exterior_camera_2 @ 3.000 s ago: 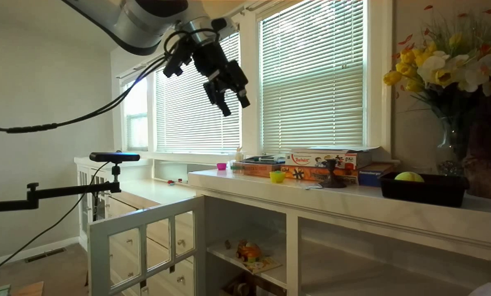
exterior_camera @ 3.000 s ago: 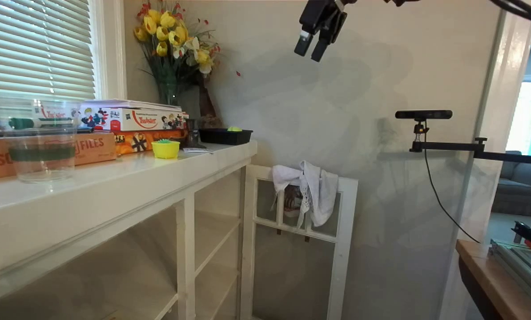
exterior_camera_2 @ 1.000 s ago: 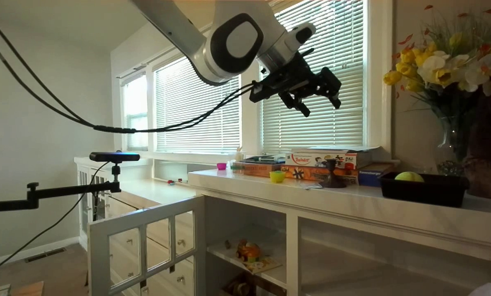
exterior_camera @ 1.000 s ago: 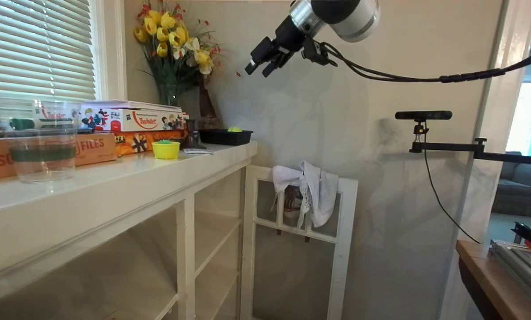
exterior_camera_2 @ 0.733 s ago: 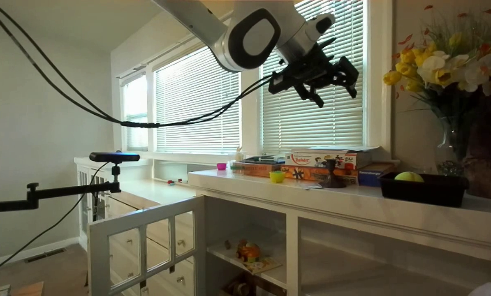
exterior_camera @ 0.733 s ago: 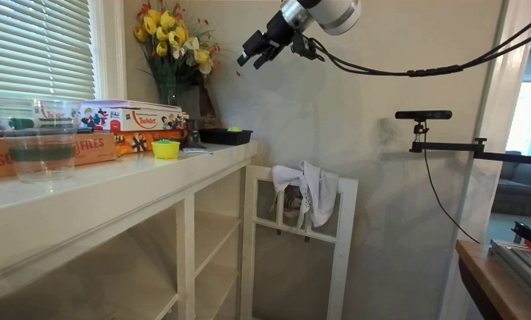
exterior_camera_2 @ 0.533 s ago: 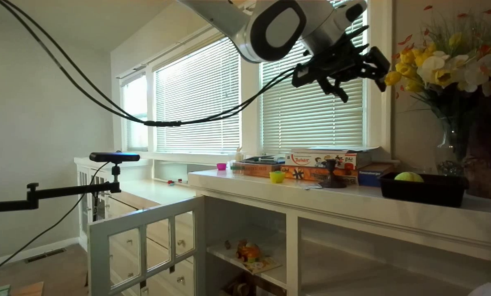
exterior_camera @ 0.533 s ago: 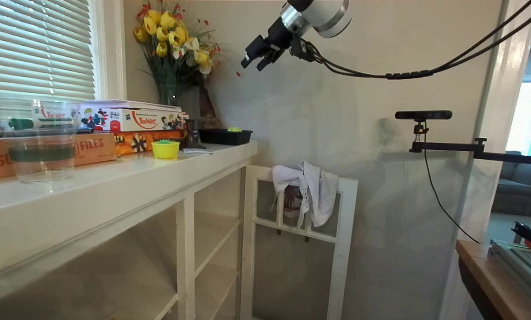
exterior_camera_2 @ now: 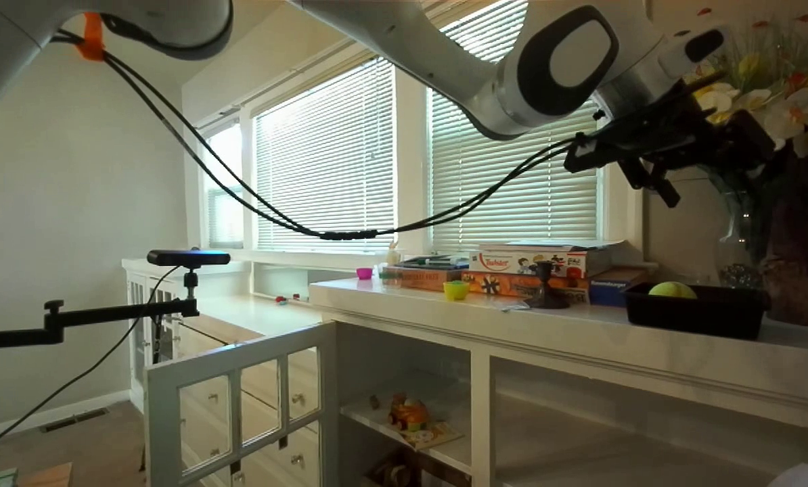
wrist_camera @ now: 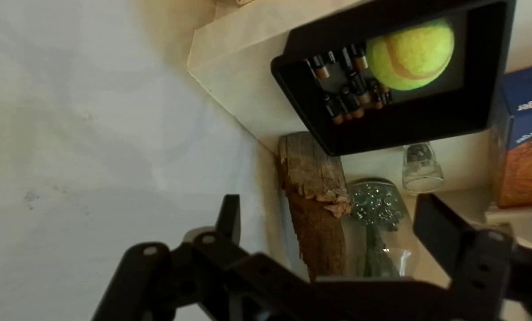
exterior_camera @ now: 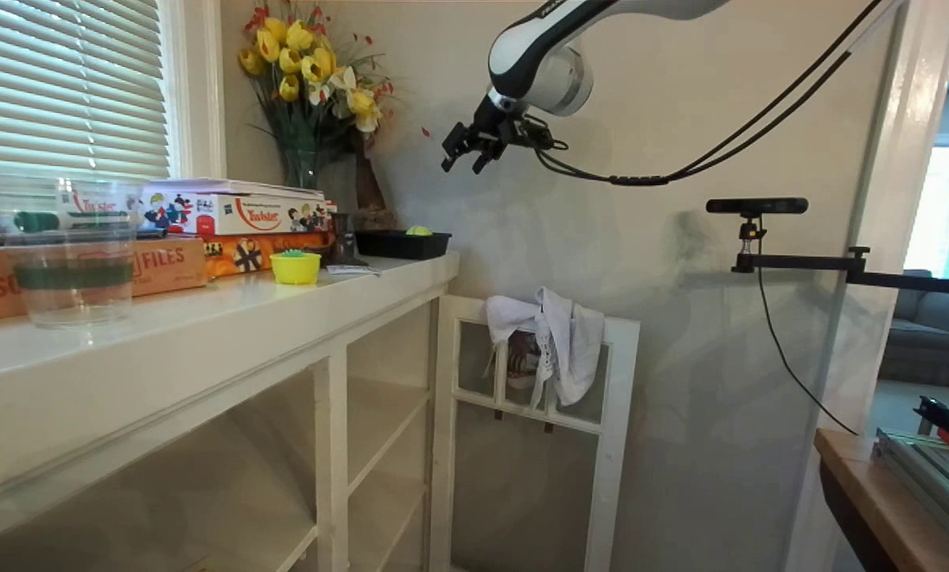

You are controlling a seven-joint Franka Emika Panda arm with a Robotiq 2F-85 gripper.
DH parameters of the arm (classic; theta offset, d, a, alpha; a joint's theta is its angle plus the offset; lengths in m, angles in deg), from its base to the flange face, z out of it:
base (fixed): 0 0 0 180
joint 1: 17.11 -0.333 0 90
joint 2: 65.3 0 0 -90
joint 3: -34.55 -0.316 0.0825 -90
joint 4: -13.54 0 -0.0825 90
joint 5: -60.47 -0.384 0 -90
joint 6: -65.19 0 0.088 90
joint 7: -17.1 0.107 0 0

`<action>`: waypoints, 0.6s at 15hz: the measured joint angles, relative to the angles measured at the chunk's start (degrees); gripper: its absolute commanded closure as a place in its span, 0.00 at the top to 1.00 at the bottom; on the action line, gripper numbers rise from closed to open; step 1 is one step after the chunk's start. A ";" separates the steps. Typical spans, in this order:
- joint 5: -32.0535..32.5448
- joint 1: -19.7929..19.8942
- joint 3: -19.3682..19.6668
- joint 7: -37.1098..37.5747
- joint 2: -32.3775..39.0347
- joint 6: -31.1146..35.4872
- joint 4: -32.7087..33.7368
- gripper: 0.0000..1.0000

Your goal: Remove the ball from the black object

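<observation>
The ball (wrist_camera: 411, 55) is yellow-green with an orange-tan seam. It rests in the black object, a shallow rectangular black tray (wrist_camera: 395, 127), at the end nearer the blue box. In both exterior views the ball's top (exterior_camera_2: 673, 291) (exterior_camera: 419, 230) shows above the tray's wall (exterior_camera_2: 695, 316) (exterior_camera: 399, 245). My gripper (wrist_camera: 328, 198) is open, with its fingers wide apart and nothing between them. In both exterior views the gripper (exterior_camera_2: 722, 174) (exterior_camera: 463, 167) is in the air above the tray's level, tilted, and apart from the ball.
Several small batteries (wrist_camera: 333, 109) lie in the tray beside the ball. Driftwood (wrist_camera: 317, 218), a glass vase (wrist_camera: 377, 205) with flowers (exterior_camera_2: 803, 111), a small glass (wrist_camera: 422, 169) and a blue box (wrist_camera: 526, 107) stand around it. A candlestick (exterior_camera_2: 545, 294) and yellow cup (exterior_camera_2: 456, 291) share the white counter (exterior_camera_2: 404, 301).
The gripper has swung across the counter to the tray's end and tilted from pointing steeply down. Over the last half second it has come lower. The ball and tray have not moved.
</observation>
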 measured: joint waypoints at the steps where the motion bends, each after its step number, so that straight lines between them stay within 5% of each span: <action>1: 1.10 0.10 -0.14 2.00 1.84 -1.78 2.59 1.00; 9: 2.24 1.74 -3.89 4.12 13.14 -14.36 21.15 1.00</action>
